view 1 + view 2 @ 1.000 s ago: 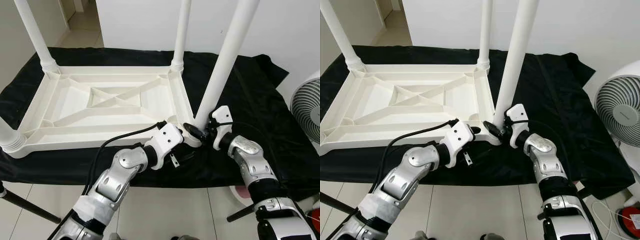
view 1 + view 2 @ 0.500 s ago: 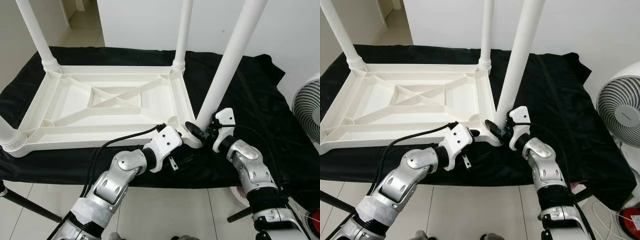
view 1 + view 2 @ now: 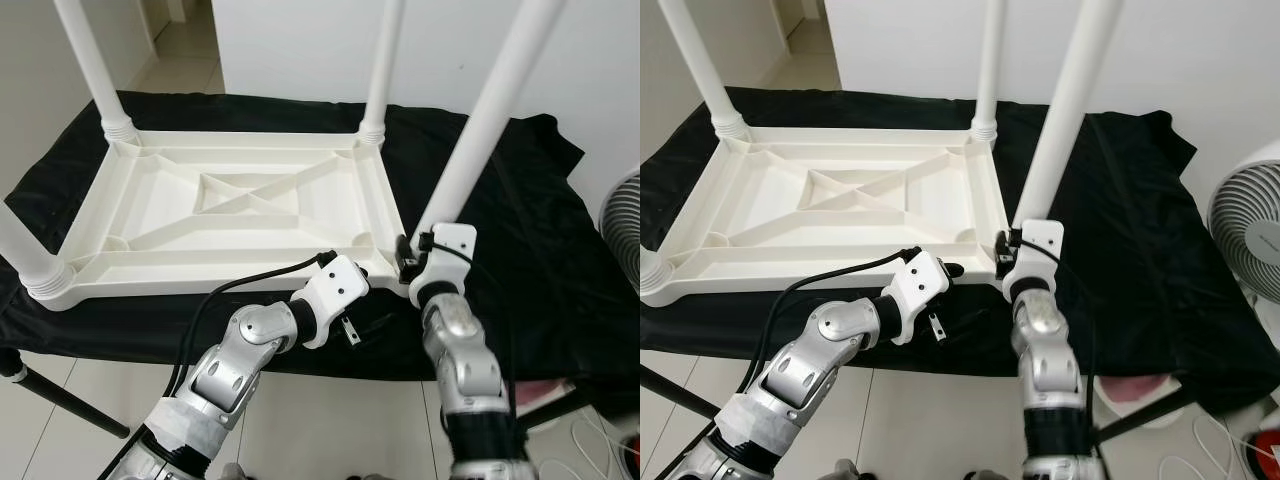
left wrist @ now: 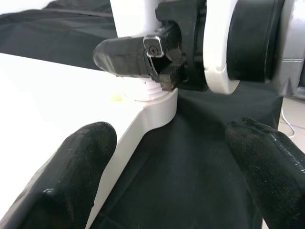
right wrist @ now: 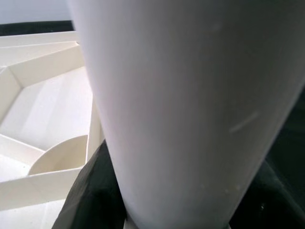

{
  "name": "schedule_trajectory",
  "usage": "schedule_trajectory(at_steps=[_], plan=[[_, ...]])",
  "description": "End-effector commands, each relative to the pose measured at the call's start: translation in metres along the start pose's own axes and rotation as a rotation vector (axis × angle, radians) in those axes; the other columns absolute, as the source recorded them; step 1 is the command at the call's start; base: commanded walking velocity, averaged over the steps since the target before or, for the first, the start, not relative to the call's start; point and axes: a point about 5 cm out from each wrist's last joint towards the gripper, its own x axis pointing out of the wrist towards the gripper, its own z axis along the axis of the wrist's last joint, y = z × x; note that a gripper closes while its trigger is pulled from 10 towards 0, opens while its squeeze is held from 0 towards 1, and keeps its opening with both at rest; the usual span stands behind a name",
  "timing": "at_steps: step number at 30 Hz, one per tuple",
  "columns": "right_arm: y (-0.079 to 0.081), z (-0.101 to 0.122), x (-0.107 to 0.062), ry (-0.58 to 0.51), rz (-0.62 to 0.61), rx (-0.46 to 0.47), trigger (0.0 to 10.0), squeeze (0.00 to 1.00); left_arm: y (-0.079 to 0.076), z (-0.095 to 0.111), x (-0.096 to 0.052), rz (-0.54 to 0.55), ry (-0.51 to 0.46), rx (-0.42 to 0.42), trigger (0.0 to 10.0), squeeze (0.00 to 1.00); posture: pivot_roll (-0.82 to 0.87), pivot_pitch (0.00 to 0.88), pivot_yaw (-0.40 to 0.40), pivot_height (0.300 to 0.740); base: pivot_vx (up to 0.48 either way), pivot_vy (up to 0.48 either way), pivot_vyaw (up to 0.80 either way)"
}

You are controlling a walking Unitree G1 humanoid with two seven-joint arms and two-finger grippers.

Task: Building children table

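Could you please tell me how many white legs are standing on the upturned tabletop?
4: far-left leg, far-right leg, near-left leg, and near-right leg, held by the right gripper.

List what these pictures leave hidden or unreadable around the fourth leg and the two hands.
- Thread joint of the tall white plastic leg in the upturned white plastic tabletop: the right hand covers it in the eye views.
- Right hand's grip: the right wrist view is too close, showing mostly leg surface.
- Leg tops: cut off by the upper edge in both eye views.
- Left hand: fingers apart over the black cloth; tips blurred in the left wrist view.
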Motion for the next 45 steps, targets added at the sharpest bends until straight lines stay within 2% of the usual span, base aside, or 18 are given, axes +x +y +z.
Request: schedule_trajectory(at_steps=[1,6,7,13,17,18,19,22,24,25,26,34,35,36,39,40,45], plan=[[-0.011,-0.02,-0.008,0.098,-0.072,-0.022,10.0,0.0,-0.004,0.001,0.001,-0.025,0.004,0.01,10.0,0.0,-0.12,0.059,-0.006,0.74,0.0,0.0,0.0],[-0.009,-0.017,-0.006,0.094,-0.047,-0.021,10.0,0.0,-0.004,0.001,0.003,-0.032,0.006,0.013,10.0,0.0,-0.13,0.057,-0.008,0.74,0.0,0.0,0.0],[-0.008,-0.015,-0.006,0.087,-0.048,-0.016,10.0,1.0,-0.004,0.002,0.003,-0.031,0.004,0.014,10.0,0.0,-0.12,0.054,-0.009,0.74,0.0,0.0,0.0],[-0.007,-0.011,-0.006,0.071,-0.039,-0.002,10.0,1.0,-0.004,0.002,0.003,-0.03,0.0,0.014,10.0,0.0,-0.12,0.051,-0.011,0.74,0.0,0.0,0.0],[-0.004,-0.006,-0.002,0.046,0.058,0.001,10.0,1.0,-0.004,0.002,0.003,-0.03,0.001,0.015,10.0,0.0,-0.12,0.051,-0.011,0.74,0.0,0.0,0.0],[-0.003,-0.006,0.002,0.044,0.152,-0.02,10.0,0.58,-0.004,0.002,0.003,-0.029,0.0,0.015,10.0,0.0,-0.12,0.051,-0.011,0.74,0.0,0.0,0.0],[-0.004,-0.006,0.005,0.042,0.253,-0.047,10.0,0.0,-0.004,0.002,0.004,-0.029,-0.001,0.015,10.0,0.0,-0.13,0.052,-0.01,0.74,0.0,0.0,0.0],[-0.005,-0.006,0.007,0.043,0.317,-0.064,10.0,0.0,-0.004,0.003,0.004,-0.029,-0.002,0.015,10.0,0.0,-0.13,0.052,-0.007,0.74,0.0,0.0,0.0],[-0.009,-0.003,0.011,0.021,0.467,-0.115,10.0,0.0,-0.003,0.003,0.005,-0.03,-0.003,0.017,10.0,0.0,-0.13,0.054,-0.001,0.74,0.0,0.0,0.0],[-0.009,-0.003,0.011,0.021,0.467,-0.115,10.0,0.0,-0.003,0.003,0.005,-0.03,-0.003,0.017,10.0,0.0,-0.13,0.054,-0.001,0.74,0.0,0.0,0.0],[-0.011,-0.001,0.012,0.004,0.524,-0.151,10.0,0.0,-0.003,0.003,0.005,-0.031,-0.003,0.017,10.0,0.0,-0.13,0.054,-0.001,0.74,0.0,0.0,0.0],[-0.011,-0.001,0.012,0.004,0.524,-0.151,10.0,0.0,-0.003,0.003,0.005,-0.031,-0.003,0.017,10.0,0.0,-0.13,0.054,-0.001,0.74,0.0,0.0,0.0],[-0.012,0.001,0.014,-0.006,0.563,-0.175,10.0,0.0,-0.002,0.003,0.004,-0.032,-0.003,0.018,10.0,0.0,-0.13,0.054,0.001,0.74,0.0,0.0,0.0],[-0.013,0.005,0.022,-0.017,0.653,-0.207,10.0,0.0,-0.002,0.003,0.003,-0.034,-0.002,0.019,10.0,0.0,-0.12,0.053,0.008,0.74,0.0,0.0,0.0],[-0.014,0.009,0.027,-0.023,0.715,-0.226,10.0,0.0,-0.001,0.004,0.002,-0.035,-0.001,0.021,10.0,0.0,-0.12,0.053,0.008,0.74,0.0,0.0,0.0],[-0.016,0.013,0.037,-0.026,0.785,-0.257,10.0,0.0,0.0,0.004,0.002,-0.034,-0.001,0.023,10.0,0.0,-0.12,0.053,0.01,0.74,0.0,0.0,0.0],[-0.019,0.013,0.044,-0.021,0.809,-0.278,10.0,0.0,0.001,0.005,0.002,-0.031,-0.002,0.024,10.0,0.0,-0.12,0.053,0.011,0.74,0.0,0.0,0.0]])
